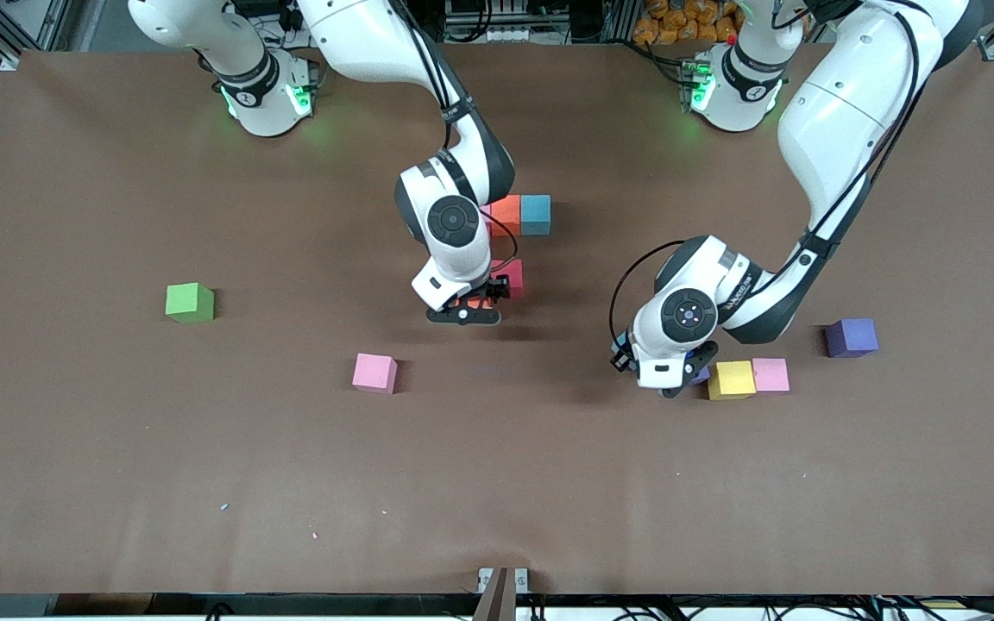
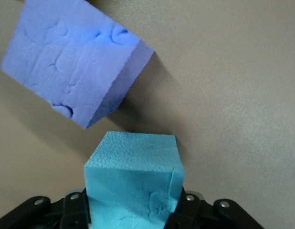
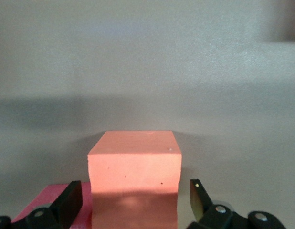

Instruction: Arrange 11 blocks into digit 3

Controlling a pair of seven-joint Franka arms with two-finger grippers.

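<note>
Two grippers (image 1: 468,304) (image 1: 668,379) at orange (image 3: 134,174) and light-blue blocks (image 2: 133,183).

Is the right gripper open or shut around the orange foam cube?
Open: in the right wrist view the right gripper has its fingertips standing clear of the orange foam cube, with visible gaps.

The worktop (image 1: 117,483) is plain matte brown. On it sit plain-coloured cubes — a green cube (image 1: 190,303), a pink block (image 1: 374,373), an orange block (image 1: 506,214) beside a teal-blue block (image 1: 536,214), a yellow block (image 1: 734,379) touching another pink block (image 1: 770,375), and a purple block (image 1: 852,337). The arms are white with black joints; each tool is black — the left tool (image 2: 133,210) on a light blue block (image 2: 133,191), the right tool (image 3: 135,200) around a salmon-orange block (image 3: 134,186).
</note>
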